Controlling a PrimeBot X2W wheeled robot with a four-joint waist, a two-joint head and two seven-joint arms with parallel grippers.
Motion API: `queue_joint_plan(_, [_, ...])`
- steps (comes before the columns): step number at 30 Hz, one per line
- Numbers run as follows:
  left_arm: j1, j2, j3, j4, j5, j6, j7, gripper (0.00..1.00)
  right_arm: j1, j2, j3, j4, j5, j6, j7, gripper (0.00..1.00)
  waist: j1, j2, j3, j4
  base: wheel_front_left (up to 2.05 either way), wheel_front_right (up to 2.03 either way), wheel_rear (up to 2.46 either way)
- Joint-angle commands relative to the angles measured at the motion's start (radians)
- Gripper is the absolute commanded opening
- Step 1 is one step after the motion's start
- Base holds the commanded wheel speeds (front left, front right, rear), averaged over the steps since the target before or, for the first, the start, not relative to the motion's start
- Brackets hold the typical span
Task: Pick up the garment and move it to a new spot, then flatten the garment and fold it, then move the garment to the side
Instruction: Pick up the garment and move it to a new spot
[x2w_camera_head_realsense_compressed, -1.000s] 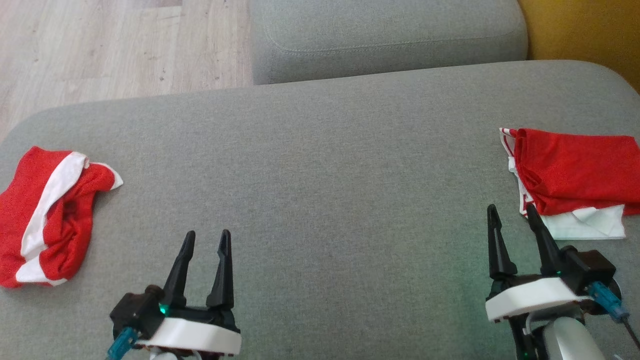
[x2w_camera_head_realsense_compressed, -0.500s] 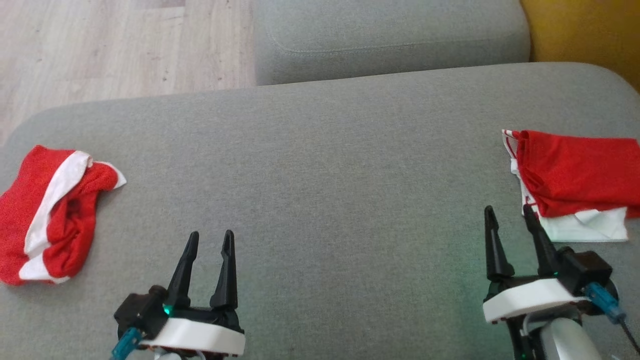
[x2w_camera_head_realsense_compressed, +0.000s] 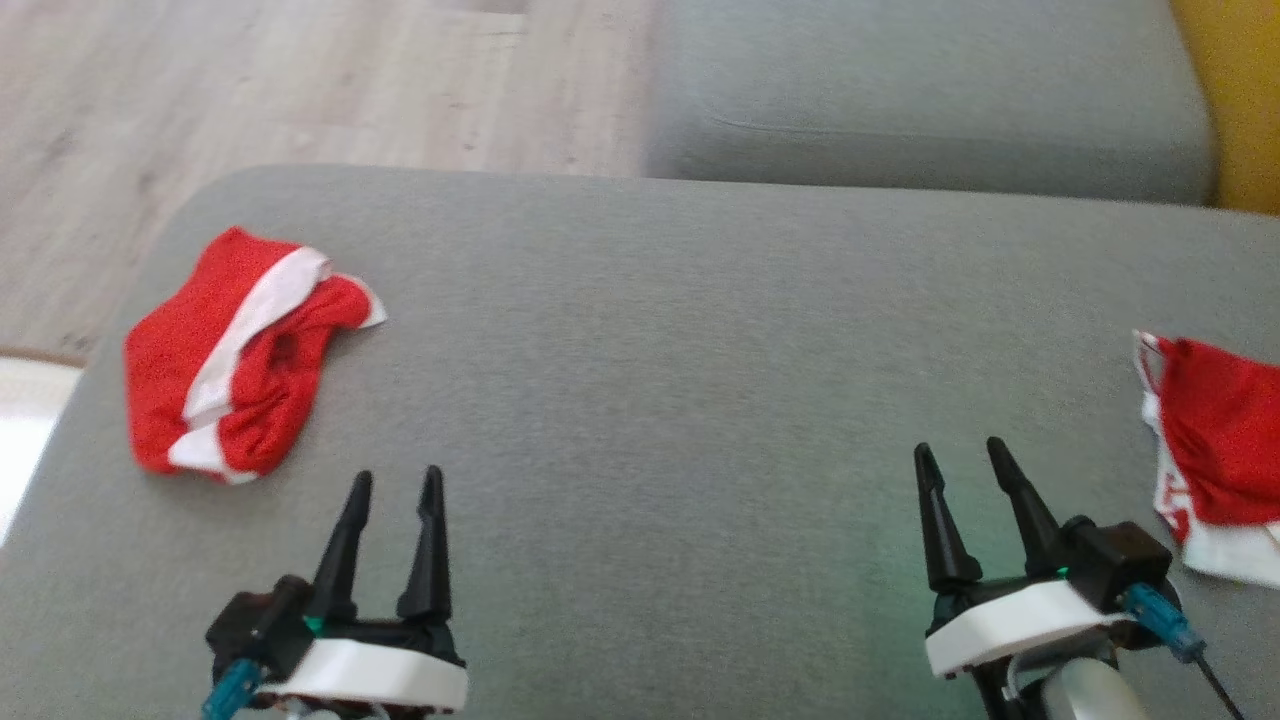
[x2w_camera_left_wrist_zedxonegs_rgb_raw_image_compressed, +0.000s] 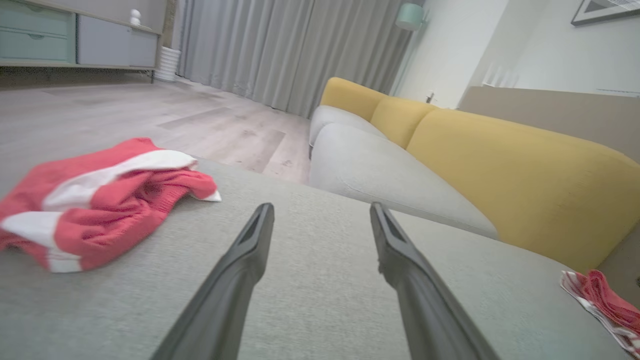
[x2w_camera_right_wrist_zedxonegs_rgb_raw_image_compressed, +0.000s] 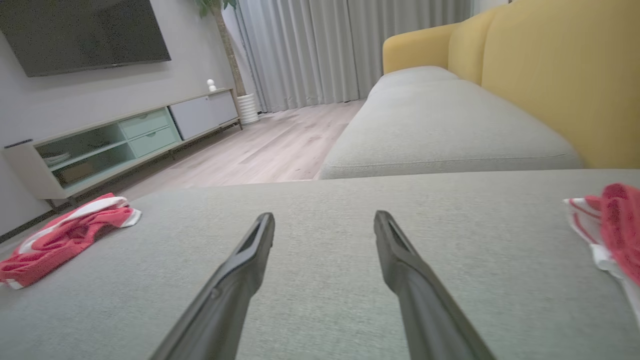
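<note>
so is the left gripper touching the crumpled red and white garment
Apart. The head view shows a strip of bare grey cushion between the open left gripper and the crumpled garment, which lies further up and left.

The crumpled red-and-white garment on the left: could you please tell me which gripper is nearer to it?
Left. The left gripper is close beside the crumpled garment; the right gripper is far across the cushion, beside the folded red garment.

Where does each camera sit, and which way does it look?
Head view: on the head, looking down at the grey sofa seat; left and right jaws show.
Left wrist view: low over the seat, along left jaws, facing the yellow backrest.
Right wrist view: low, along right jaws, facing the TV cabinet.
Shared: crumpled red-and-white garment.
</note>
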Motion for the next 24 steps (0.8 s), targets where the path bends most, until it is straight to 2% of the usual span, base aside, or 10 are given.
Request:
queue_joint_plan(1, [-0.024,0.013,0.042,-0.029,0.007,-0.006,-0.01,1.0,-0.018,-0.002,0.026,-0.028,0.006,0.007,-0.014,1.0,0.0,0.0,-0.012,0.047,0.0,0.0,0.0])
queue_joint_plan(6, [-0.018,0.03,0.064,-0.029,0.006,-0.006,-0.01,1.0,-0.006,-0.002,0.062,-0.017,0.029,0.007,-0.014,1.0,0.0,0.0,-0.025,0.136,0.0,0.0,0.0])
queue_joint_plan(14, [-0.009,0.052,0.075,-0.034,0.008,-0.006,-0.01,1.0,0.0,-0.002,0.096,-0.012,0.064,0.007,-0.014,1.0,0.0,0.0,-0.038,0.228,0.0,0.0,0.0])
queue_joint_plan(19, [-0.005,0.058,0.076,-0.038,0.006,-0.006,-0.01,1.0,0.0,-0.002,0.104,-0.007,0.066,0.007,-0.014,1.0,0.0,0.0,-0.037,0.246,0.0,0.0,0.0])
queue_joint_plan(24, [-0.019,0.077,0.097,-0.041,0.003,-0.006,-0.01,1.0,-0.007,-0.002,0.111,-0.012,0.06,0.007,-0.014,1.0,0.0,0.0,-0.01,0.224,0.0,0.0,0.0])
